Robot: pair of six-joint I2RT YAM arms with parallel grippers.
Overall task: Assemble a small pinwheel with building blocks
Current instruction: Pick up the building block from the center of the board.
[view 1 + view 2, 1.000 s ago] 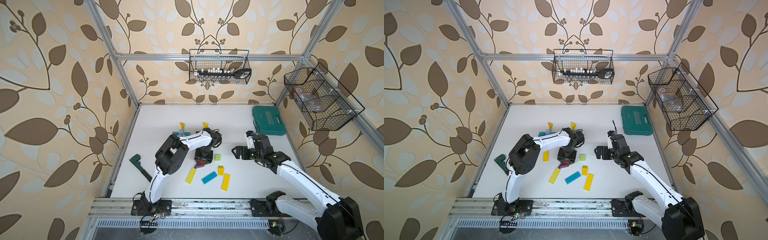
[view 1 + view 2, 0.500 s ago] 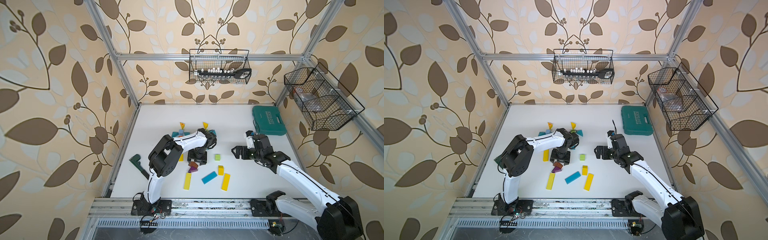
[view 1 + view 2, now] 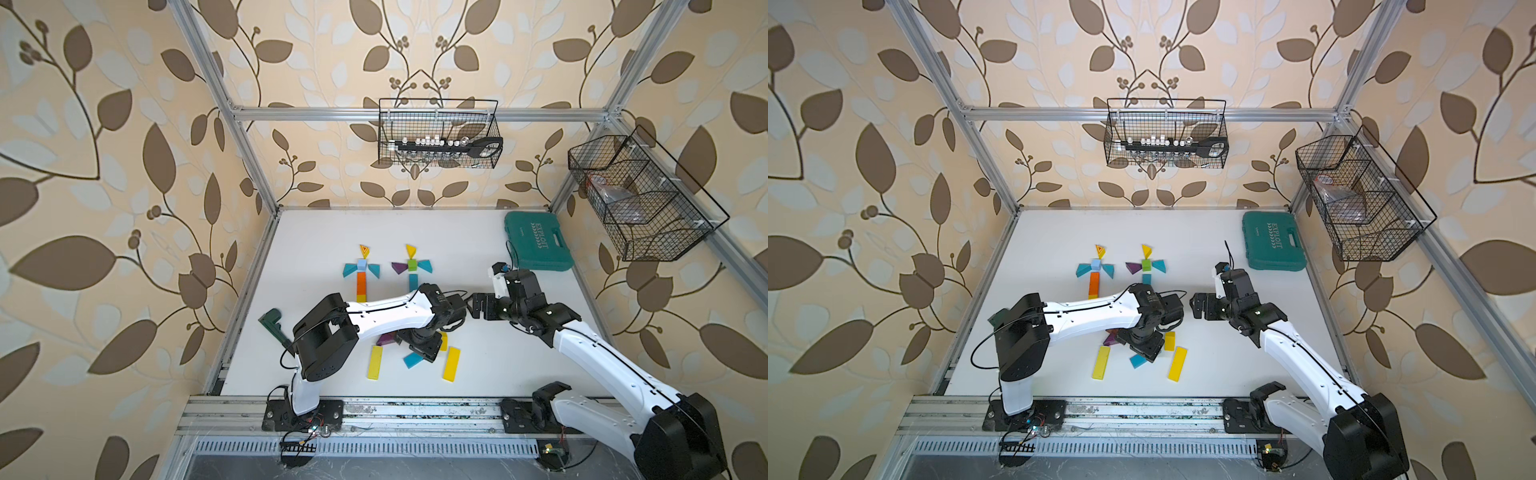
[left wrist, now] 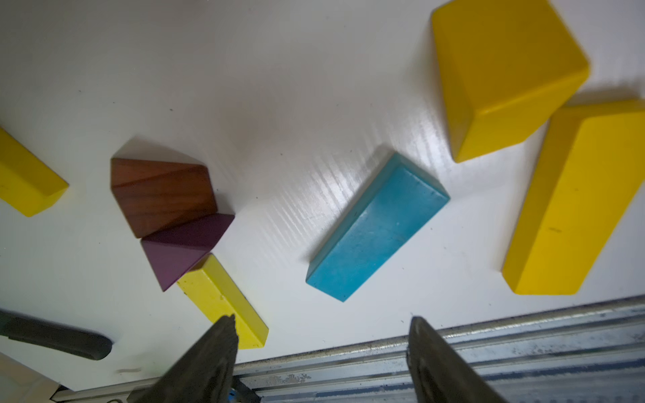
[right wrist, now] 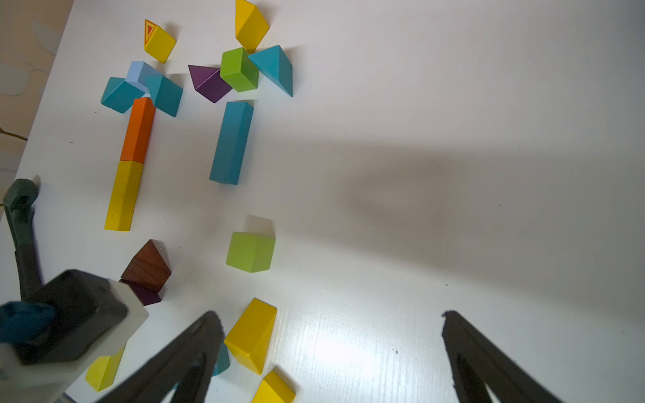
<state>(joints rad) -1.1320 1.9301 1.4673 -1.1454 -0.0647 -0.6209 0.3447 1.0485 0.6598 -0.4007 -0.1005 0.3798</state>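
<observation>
White tabletop inside a booth papered with brown leaves. Nearest the front rail lie loose building blocks: a long yellow flat bar, a blue flat bar lying askew, and a pale yellow bar. Just beyond that, a purple triangular wedge touches a brown wooden wedge. The left gripper hangs over this group, jaws well apart, holding nothing. A little farther, a loose green cube sits alone. The right gripper hovers near it, spread fully wide and empty. Farthest back lie two pinwheel figures. One is a light-blue cube flanked by teal wedges on an orange bar. The other is a second green cube whose blue stem bar looks one piece short.

The step appears to be choosing the next block, probably the blue flat bar. That calls for turning the wrist to its slant, lowering, and closing across its narrow width.

Compared with a second ago, the left gripper has moved off the wedges toward the rail, the pale yellow bar lies straighter, and the right arm has not moved.
</observation>
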